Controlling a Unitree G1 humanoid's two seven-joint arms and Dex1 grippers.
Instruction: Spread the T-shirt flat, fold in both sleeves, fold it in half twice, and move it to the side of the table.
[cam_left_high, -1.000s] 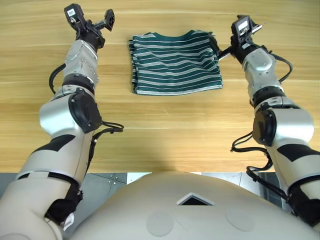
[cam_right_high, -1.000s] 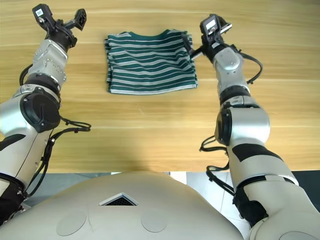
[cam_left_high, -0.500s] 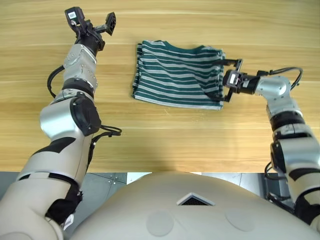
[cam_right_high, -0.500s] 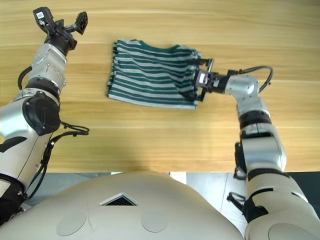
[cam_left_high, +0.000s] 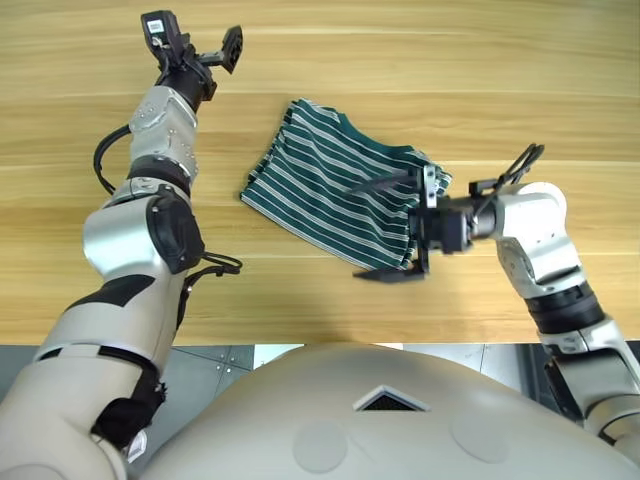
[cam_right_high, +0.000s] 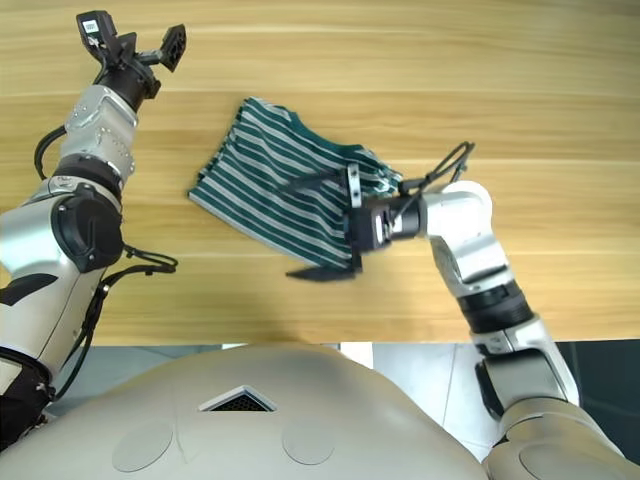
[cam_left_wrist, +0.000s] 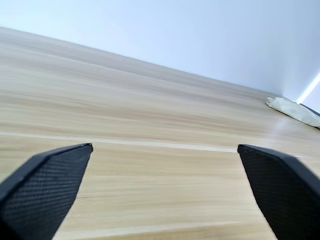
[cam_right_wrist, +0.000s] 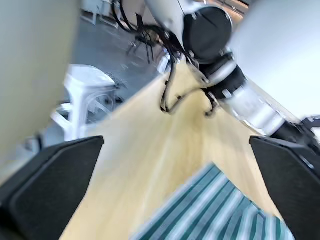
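Table: the folded striped T-shirt lies skewed mid-table, one corner close to the near edge. Right gripper is spread wide, gripping nothing, straddling the shirt's near-right corner. Left gripper is also released, toward the far-left corner, well apart.

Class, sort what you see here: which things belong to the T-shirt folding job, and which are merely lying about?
Part of the job:
- striped T-shirt, folded, on the table
- right end effector, open at the shirt's edge
- left end effector, open, apart from the shirt

Lying about:
- pale crumpled item far off on the tabletop
- white stool on the floor
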